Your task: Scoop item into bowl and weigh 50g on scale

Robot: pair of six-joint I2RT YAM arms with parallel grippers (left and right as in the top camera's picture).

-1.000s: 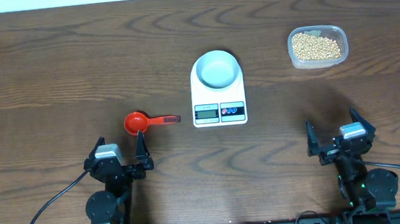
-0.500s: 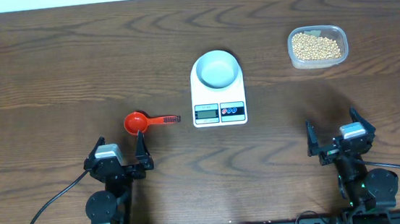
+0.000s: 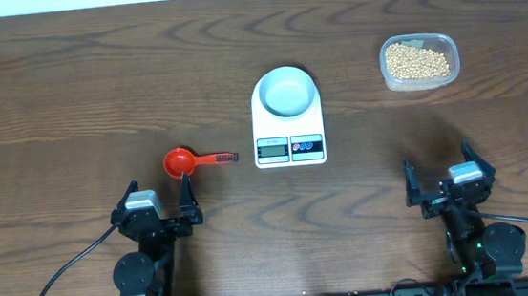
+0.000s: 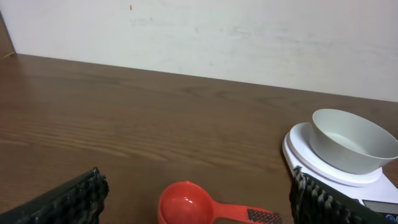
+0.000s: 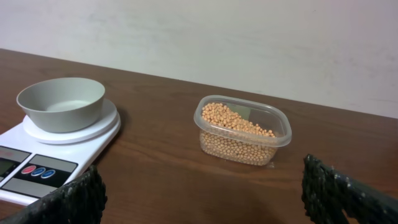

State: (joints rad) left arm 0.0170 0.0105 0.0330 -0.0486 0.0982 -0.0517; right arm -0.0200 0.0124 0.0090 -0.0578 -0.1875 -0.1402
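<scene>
The pale blue-white bowl [image 3: 285, 92] [image 4: 352, 140] [image 5: 61, 102] stands empty on the white scale [image 3: 289, 138] [image 4: 298, 146] [image 5: 37, 165] mid-table. Tan beans, the item [image 3: 416, 61] [image 5: 239, 130], fill a clear plastic tub [image 3: 448, 55] [image 5: 283, 127] at the back right. A red scoop [image 3: 182, 160] [image 4: 186, 204] lies left of the scale, handle pointing right. My left gripper [image 3: 159, 203] [image 4: 199, 202] is open at the near edge, just in front of the scoop, holding nothing. Near the front right, my right gripper [image 3: 441, 177] [image 5: 202, 199] is open and empty, well short of the tub.
The dark wooden table [image 3: 95, 76] ends at a pale wall [image 4: 217, 31] at the back. Both arm bases and their cables [image 3: 60, 281] sit along the near edge.
</scene>
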